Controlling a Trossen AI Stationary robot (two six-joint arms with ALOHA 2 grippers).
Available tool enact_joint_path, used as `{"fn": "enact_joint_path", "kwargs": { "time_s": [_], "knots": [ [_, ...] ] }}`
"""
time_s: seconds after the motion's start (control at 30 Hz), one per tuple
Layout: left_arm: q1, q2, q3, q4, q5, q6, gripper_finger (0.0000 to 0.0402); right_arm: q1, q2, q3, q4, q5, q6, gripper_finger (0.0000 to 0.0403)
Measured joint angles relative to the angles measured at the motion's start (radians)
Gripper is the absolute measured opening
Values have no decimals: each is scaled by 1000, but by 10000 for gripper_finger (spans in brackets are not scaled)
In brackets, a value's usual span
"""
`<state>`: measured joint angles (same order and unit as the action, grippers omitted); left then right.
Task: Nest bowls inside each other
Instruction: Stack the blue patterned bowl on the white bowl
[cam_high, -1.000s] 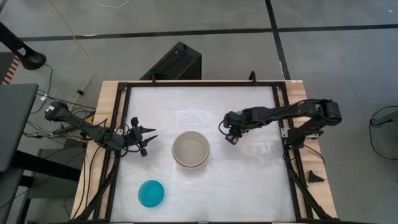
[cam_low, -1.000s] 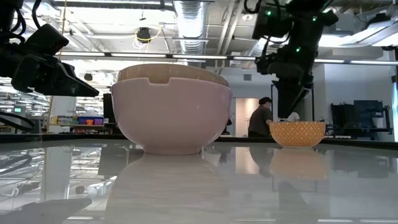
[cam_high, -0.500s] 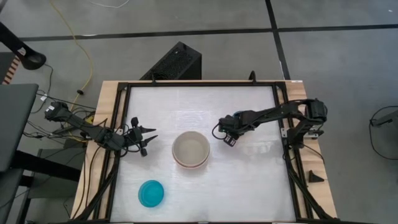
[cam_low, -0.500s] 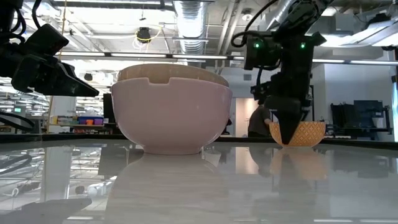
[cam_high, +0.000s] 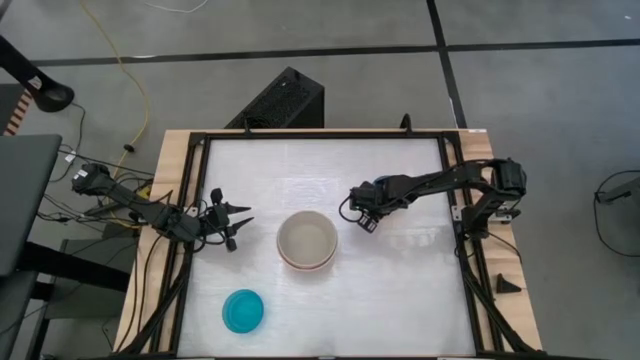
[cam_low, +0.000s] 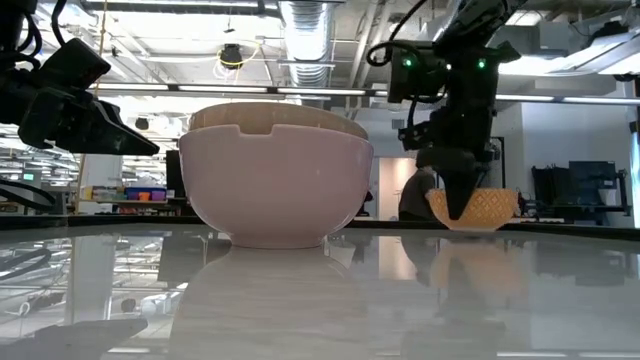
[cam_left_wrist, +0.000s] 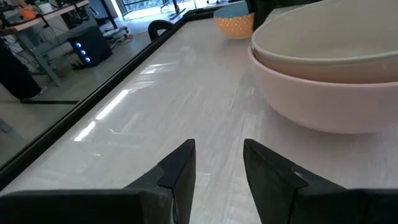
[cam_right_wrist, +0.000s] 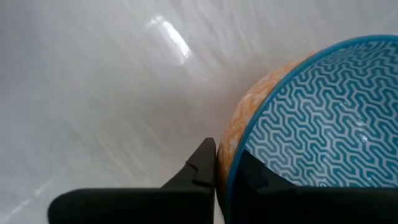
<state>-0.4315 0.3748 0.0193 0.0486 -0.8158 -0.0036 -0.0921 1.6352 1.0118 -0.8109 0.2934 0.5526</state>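
A small bowl (cam_right_wrist: 311, 118), orange outside with a blue pattern inside, stands on the table right of centre; it also shows in the low view (cam_low: 492, 208). My right gripper (cam_right_wrist: 225, 155) is shut on its rim and hides it in the high view (cam_high: 364, 215). A cream bowl sits nested in a pinkish bowl (cam_high: 306, 240) at the table's middle. A cyan bowl (cam_high: 244, 311) rests near the front edge. My left gripper (cam_high: 246, 214) hovers open, left of the stack. My right gripper pinches the small bowl's rim (cam_right_wrist: 244, 138) on the side toward the stack, one finger outside the wall and one inside. The fingers come steeply from above, pointing down. The bowl stays upright, its base down at the table top (cam_low: 478, 230).
The black frame (cam_high: 448, 200) borders the white table top. Open table lies between the small bowl and the stack, and along the far edge. A person stands in the room behind the table (cam_low: 415, 195).
My right gripper has come down and toward the table's left, nearer the stack, tipping to point more steeply down, and now has its fingers at the small bowl's rim. My left arm has kept still.
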Motion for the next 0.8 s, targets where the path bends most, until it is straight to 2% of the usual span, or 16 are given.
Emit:
{"fn": "enact_joint_path", "kwargs": {
  "time_s": [0.37,0.8],
  "knots": [
    [0,0,0,-1,0,0,125,55,0,175,-135,6,-2,42],
    [0,0,0,-1,0,0,125,272,7,480,-158,42,-25,42]
  ]
}}
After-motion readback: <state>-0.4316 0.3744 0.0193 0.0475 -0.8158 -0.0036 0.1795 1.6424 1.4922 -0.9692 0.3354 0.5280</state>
